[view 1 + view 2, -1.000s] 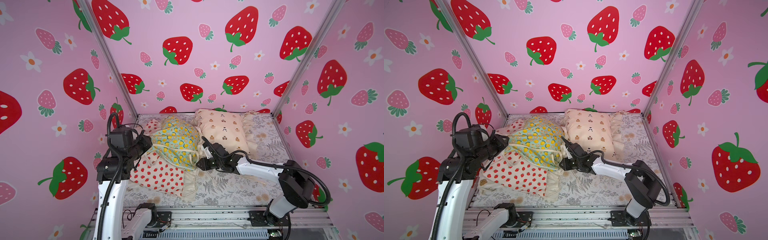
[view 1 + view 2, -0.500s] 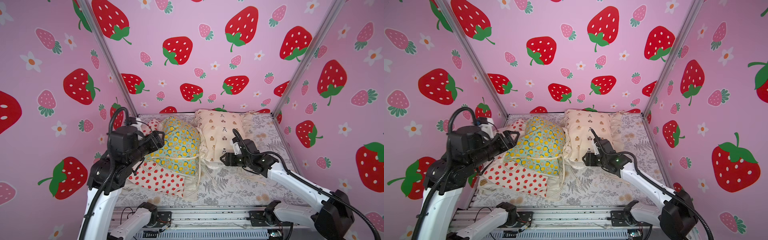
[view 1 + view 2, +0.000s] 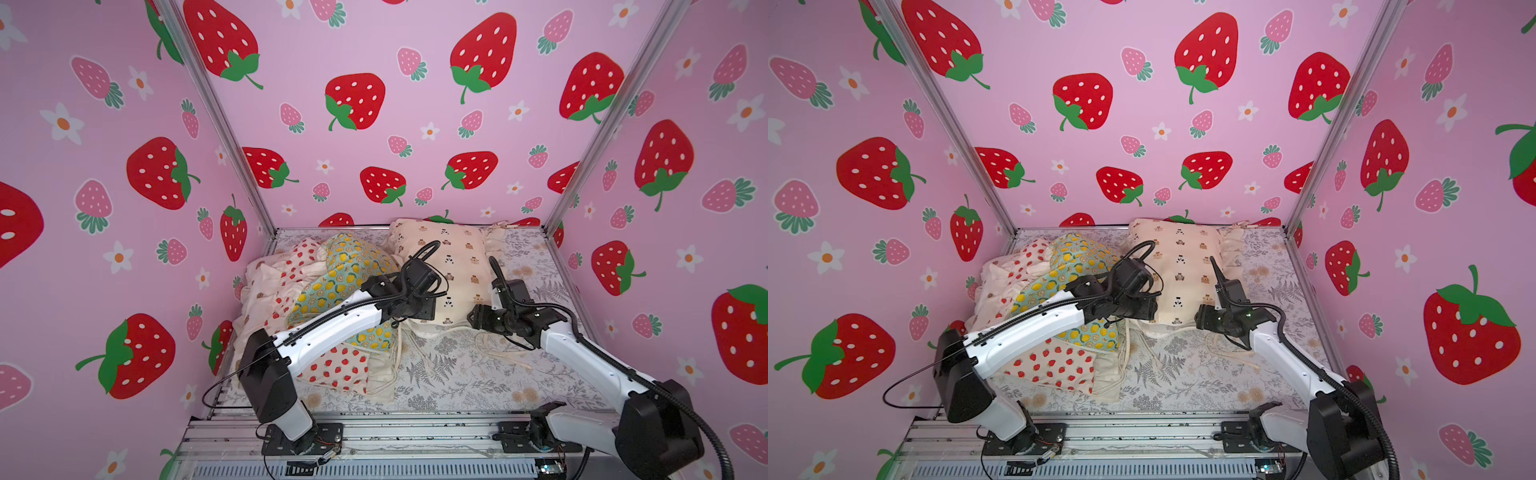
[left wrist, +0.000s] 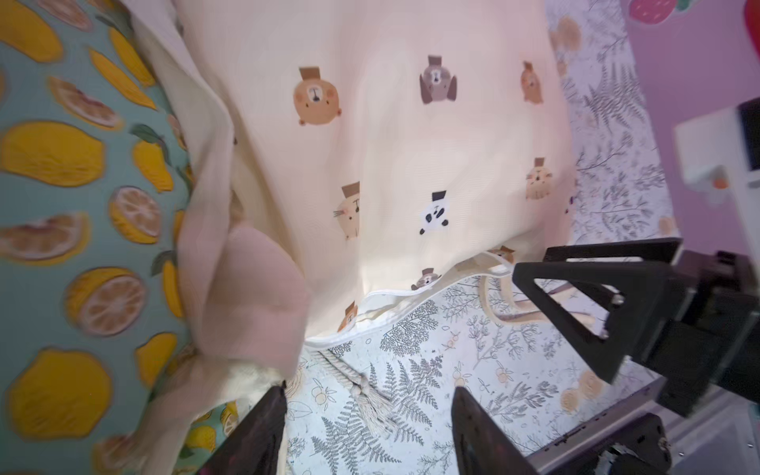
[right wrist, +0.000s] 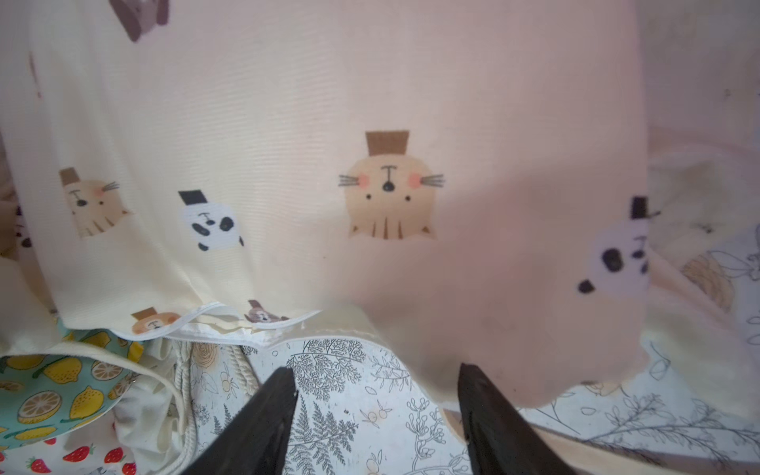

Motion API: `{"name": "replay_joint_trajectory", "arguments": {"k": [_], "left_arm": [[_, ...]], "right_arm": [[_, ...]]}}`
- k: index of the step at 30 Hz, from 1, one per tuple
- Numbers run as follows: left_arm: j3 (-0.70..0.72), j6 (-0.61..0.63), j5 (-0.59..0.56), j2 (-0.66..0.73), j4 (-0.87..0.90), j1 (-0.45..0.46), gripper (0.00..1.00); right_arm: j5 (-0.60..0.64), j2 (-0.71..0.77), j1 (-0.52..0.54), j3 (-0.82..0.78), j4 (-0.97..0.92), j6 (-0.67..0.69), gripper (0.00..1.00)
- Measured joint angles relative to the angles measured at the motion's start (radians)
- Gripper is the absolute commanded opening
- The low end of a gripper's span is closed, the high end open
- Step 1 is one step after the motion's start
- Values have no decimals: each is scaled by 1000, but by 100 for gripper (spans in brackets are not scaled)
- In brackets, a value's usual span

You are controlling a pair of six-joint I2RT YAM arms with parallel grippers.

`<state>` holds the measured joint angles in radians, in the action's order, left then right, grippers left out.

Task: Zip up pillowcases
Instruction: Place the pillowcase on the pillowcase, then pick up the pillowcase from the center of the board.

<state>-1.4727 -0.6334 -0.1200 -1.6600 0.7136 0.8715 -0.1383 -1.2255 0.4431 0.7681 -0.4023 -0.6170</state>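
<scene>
The ruffled beige bear pillowcase [image 3: 449,266] [image 3: 1183,266] lies at the back middle. Its white zipper edge [image 4: 370,320] [image 5: 230,325] faces the front and gapes a little. Left of it, the teal lemon pillowcase [image 3: 349,270] [image 4: 61,205] lies on the strawberry pillowcase [image 3: 336,365] [image 5: 82,456]. My left gripper [image 3: 409,322] [image 4: 368,395] is open over the sheet at the bear pillowcase's front left corner, holding nothing. My right gripper [image 3: 473,318] [image 5: 376,370] is open at the front right corner; one fingertip [image 5: 464,368] is at the fabric's rim.
A grey fern-print sheet [image 3: 457,374] covers the floor. Cream cords lie on it, one with a tassel [image 4: 366,390] between my left fingers and a loop [image 3: 498,349] near the right arm. Pink strawberry walls and metal posts [image 3: 582,166] enclose the space. A rail [image 3: 374,432] runs along the front.
My left arm has swung right, from the left pile across the lemon pillowcase to the bear pillowcase's front edge. The right gripper has left the lemon pillowcase, moved right and opened.
</scene>
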Motion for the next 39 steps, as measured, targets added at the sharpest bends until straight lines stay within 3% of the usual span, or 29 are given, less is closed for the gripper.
{"name": "replay_joint_trajectory", "arguments": {"k": [16,25,28,34,39], "left_arm": [[11,-69,-188,-84,-34,-34,55],[21,-94,-167,-154,-82,-76,20],[25,-97,-156,-153,-90,-82,0],[69,-125,-99,-90,-145,-99,0],[130,-201,-13,10,-224,-105,0]], "right_arm": [[-17,-97,-103,-3,77,51,65],[-26,-126,-135,-3,91,88,64],[-29,-126,-140,-3,92,99,64],[-60,-107,-140,-3,81,117,66],[-105,0,-121,-3,48,110,67]]}}
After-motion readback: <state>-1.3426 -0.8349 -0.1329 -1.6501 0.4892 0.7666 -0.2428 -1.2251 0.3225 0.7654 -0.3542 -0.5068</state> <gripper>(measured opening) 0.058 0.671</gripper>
